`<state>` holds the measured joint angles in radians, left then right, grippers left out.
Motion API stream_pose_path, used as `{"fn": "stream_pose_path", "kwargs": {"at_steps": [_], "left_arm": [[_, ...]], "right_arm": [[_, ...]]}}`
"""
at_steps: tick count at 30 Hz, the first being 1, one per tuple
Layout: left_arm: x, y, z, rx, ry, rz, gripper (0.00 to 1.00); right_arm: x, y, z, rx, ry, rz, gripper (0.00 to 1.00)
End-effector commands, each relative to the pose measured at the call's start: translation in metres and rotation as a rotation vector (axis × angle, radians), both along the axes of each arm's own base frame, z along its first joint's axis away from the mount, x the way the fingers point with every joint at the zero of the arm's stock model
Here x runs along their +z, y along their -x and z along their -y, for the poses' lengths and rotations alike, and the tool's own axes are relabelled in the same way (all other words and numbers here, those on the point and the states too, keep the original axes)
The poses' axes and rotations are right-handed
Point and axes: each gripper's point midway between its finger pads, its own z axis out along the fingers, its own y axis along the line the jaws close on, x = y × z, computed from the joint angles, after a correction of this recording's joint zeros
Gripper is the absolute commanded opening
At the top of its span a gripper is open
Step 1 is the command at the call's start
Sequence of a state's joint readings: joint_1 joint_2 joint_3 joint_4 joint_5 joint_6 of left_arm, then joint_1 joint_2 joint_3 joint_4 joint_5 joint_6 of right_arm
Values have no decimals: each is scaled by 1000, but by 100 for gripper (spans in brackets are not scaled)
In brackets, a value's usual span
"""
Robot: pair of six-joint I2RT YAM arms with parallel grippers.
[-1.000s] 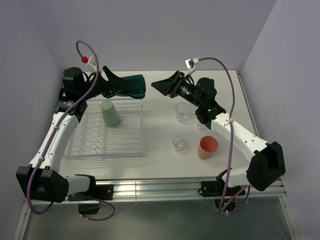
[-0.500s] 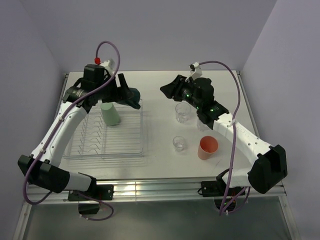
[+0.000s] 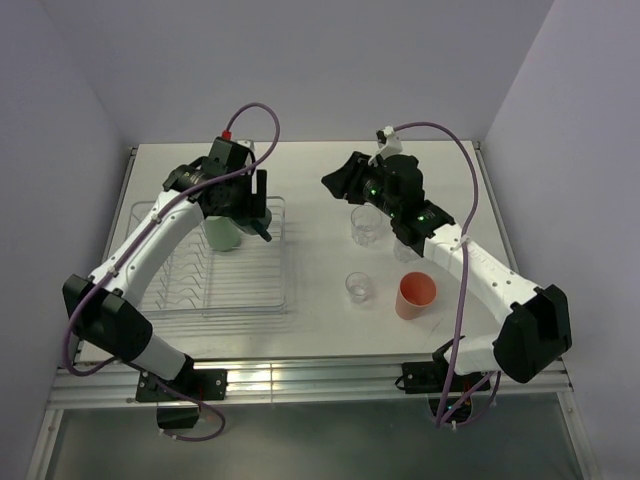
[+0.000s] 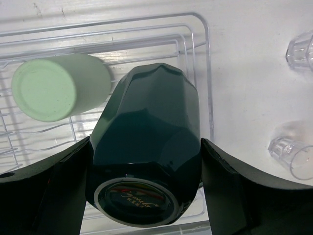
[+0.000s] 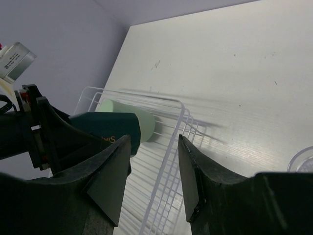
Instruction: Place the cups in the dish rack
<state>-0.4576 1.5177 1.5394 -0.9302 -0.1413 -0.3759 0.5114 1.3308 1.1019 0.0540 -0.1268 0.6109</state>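
so the dish rack (image 3: 250, 285) sits on the left half of the desk (image 3: 310, 175) with one tumbler (image 3: 222, 233) in its far end, the mug (image 4: 146, 132) hangs in the left gripper (image 4: 145, 142) over the rack just right of that tumbler, and out right of the rack there's a far glass (image 3: 366, 226), a near glass (image 3: 358, 288) in front of it, and the other tumbler (image 3: 416, 296) just right of the near glass

1. The dish rack's (image 3: 200, 285) 12 o'clock end is blocked by pale green tumbler (image 3: 222, 232) and teal mug (image 4: 146, 147).
2. Its 6 o'clock rows are left free.
3. At 3 o'clock, clear glasses (image 3: 358, 287) are scattered.
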Motion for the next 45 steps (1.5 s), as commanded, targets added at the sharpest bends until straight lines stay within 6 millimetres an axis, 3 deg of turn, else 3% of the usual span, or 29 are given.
{"fn": "stream_pose_path", "kwargs": {"at_steps": [1,27,45], "left_arm": [[20,-16,3,-6,-21,95,0],[-68,-35,13,-4,-144,-98,0],[-92,-46,10,27,-194,-135,0]], "right_arm": [[21,-9,2,-19,-9,53,51],[-5,-21,0,-13,7,12,51],[-14,-24,-2,5,-1,1,51]]}}
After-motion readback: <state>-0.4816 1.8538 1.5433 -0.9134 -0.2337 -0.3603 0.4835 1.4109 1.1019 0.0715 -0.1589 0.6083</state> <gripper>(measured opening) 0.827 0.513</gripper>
